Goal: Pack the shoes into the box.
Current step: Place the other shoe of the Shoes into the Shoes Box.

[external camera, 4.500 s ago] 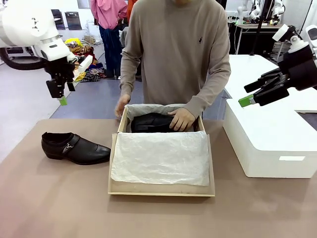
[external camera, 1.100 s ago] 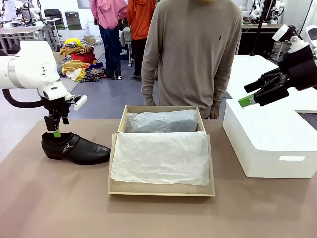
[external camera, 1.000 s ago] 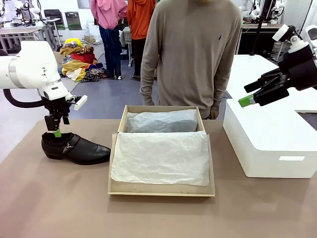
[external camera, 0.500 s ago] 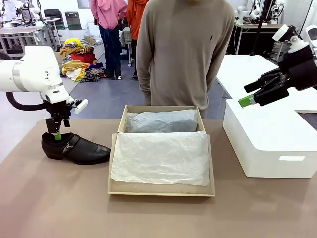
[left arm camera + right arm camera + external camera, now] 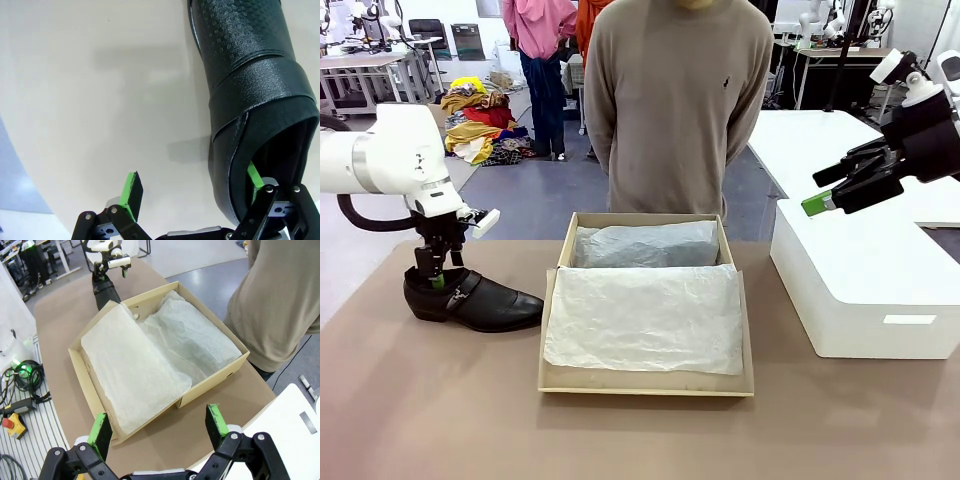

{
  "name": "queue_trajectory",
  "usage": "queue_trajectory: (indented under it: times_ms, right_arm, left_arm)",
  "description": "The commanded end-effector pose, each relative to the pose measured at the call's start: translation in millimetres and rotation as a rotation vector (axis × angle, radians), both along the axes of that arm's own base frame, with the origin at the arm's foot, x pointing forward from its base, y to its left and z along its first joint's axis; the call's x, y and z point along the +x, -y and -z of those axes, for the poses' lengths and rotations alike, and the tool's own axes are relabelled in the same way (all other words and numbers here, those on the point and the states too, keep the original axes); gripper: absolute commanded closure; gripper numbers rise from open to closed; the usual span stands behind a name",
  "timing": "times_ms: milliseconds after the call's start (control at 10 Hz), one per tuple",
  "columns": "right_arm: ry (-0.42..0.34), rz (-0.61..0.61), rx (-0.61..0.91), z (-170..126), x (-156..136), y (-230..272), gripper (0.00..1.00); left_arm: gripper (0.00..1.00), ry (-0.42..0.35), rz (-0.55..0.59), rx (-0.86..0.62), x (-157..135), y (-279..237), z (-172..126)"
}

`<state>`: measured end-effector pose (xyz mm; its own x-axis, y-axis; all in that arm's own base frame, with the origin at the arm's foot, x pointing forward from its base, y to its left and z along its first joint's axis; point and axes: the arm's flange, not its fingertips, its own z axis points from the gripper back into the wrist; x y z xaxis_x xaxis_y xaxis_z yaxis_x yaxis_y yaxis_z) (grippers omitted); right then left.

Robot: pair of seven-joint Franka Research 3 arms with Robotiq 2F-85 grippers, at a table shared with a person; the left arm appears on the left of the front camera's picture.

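The left gripper (image 5: 192,182) stands with jaws apart astride the heel rim of a glossy black leather shoe (image 5: 480,300). One green pad is inside the opening and one outside; contact seems not yet made. The shoe lies on the tan table (image 5: 440,420), left of the box (image 5: 645,217). Seconds ago this gripper hung high above, and a person's hands were setting the other shoe in the box. Now crinkled white tissue paper (image 5: 645,315) covers the tan cardboard box's inside and flap. The right gripper (image 5: 825,195) hovers with jaws wide over a smooth white box (image 5: 860,290).
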<state>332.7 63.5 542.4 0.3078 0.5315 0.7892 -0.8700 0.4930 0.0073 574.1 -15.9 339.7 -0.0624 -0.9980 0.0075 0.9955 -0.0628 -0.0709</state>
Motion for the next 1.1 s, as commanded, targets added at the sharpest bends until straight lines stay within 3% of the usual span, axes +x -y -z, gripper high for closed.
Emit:
queue_trajectory:
  times_ms: [0,200,300,700,800,1000]
  right_arm:
    - [0.019,-0.023,0.017,0.2,4.1,1.0,0.0]
    - [0.019,-0.023,0.017,0.2,4.1,1.0,0.0]
    - [0.019,-0.023,0.017,0.2,4.1,1.0,0.0]
    - [0.019,-0.023,0.017,0.2,4.1,1.0,0.0]
    - [0.019,-0.023,0.017,0.2,4.1,1.0,0.0]
    - [0.019,-0.023,0.017,0.2,4.1,1.0,0.0]
  left_arm:
    - [0.0,-0.006,0.03,-0.016,1.0,-3.3,4.1]
    - [0.0,-0.018,0.037,-0.018,1.0,-1.8,7.7]
    - [0.08,-0.028,0.043,-0.023,1.0,-1.7,8.0]
    - [0.88,-0.031,0.044,-0.019,2.9,-2.5,7.6]
    - [1.0,-0.025,0.051,-0.016,3.1,-2.9,6.9]
    - [1.0,-0.009,0.059,-0.003,1.7,-2.7,4.5]
